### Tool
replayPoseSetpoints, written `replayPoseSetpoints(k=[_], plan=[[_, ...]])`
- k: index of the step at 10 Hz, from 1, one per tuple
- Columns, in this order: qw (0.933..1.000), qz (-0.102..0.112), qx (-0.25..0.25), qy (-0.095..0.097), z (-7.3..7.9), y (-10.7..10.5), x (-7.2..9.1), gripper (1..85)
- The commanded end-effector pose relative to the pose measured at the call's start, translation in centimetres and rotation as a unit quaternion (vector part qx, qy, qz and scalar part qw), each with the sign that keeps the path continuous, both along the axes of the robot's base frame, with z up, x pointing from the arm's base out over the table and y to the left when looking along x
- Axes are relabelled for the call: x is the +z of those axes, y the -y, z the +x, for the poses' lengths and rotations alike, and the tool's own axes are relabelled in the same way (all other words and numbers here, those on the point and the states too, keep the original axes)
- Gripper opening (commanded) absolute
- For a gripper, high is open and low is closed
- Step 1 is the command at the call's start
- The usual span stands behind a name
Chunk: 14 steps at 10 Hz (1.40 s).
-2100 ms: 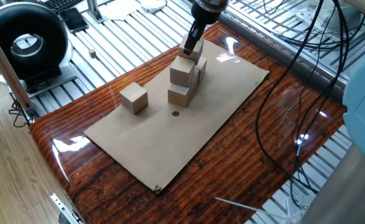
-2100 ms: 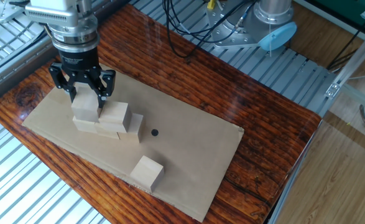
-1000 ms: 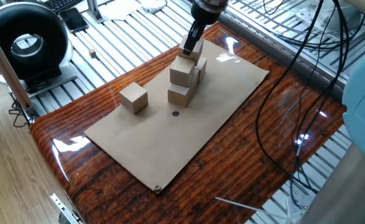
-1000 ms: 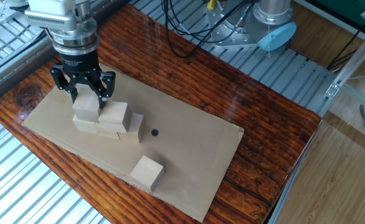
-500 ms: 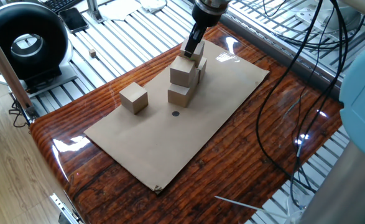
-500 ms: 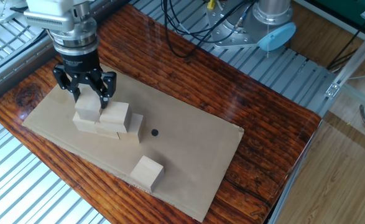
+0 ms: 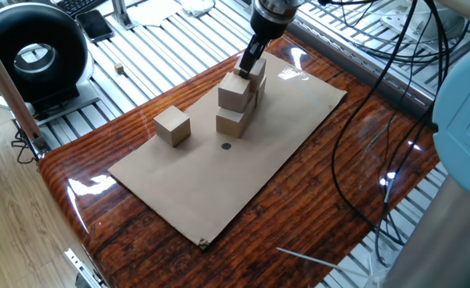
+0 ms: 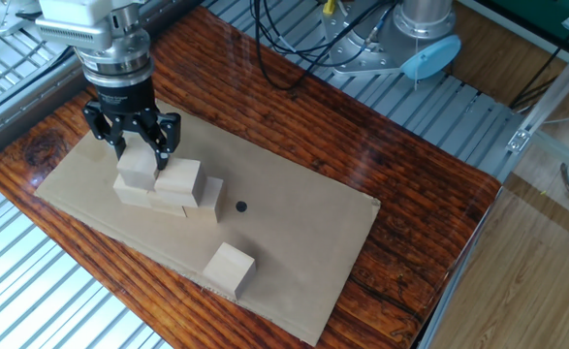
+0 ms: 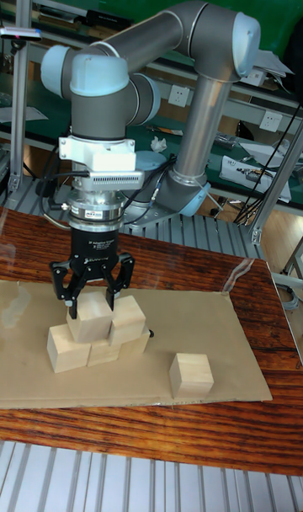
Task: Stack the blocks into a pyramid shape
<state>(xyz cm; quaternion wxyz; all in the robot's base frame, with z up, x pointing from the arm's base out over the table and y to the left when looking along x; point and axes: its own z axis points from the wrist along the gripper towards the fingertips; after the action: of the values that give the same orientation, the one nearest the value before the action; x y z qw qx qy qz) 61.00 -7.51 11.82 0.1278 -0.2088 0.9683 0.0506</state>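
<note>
Five blocks form a stack (image 9: 105, 335) on the cardboard sheet (image 7: 218, 184): three in a bottom row and two on top. My gripper (image 9: 93, 310) hangs over the upper left block (image 9: 94, 318), its fingers closed on either side of that block's top and gripping it. The same upper block (image 8: 137, 167) shows under the gripper (image 8: 141, 153) in the other fixed view. A sixth block (image 7: 172, 126) lies alone on the sheet, well away from the stack (image 7: 236, 102); it is also visible as the loose block (image 8: 229, 269).
A small black dot (image 7: 226, 146) marks the cardboard beside the stack. A black round device (image 7: 34, 56) and a tiny wooden cube (image 7: 119, 70) sit on the slatted bench beyond the glossy wooden table (image 7: 315, 200). Cables (image 7: 379, 96) hang at the right.
The gripper has crept slightly downward with the upper left block, which is now on the stack. No other block has shifted.
</note>
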Motion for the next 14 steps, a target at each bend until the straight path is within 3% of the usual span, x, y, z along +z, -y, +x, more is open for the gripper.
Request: replayPoseSetpoints(k=[1,4,14], plan=[[0.9999,0.010,-0.007,0.002,0.19,-0.13,-0.06,1.3],[0.9998,0.020,-0.004,0.000,-0.23,-0.12,0.12,10.7],[0.9998,0.015,0.012,0.002,-0.34,-0.06,0.41,33.3]])
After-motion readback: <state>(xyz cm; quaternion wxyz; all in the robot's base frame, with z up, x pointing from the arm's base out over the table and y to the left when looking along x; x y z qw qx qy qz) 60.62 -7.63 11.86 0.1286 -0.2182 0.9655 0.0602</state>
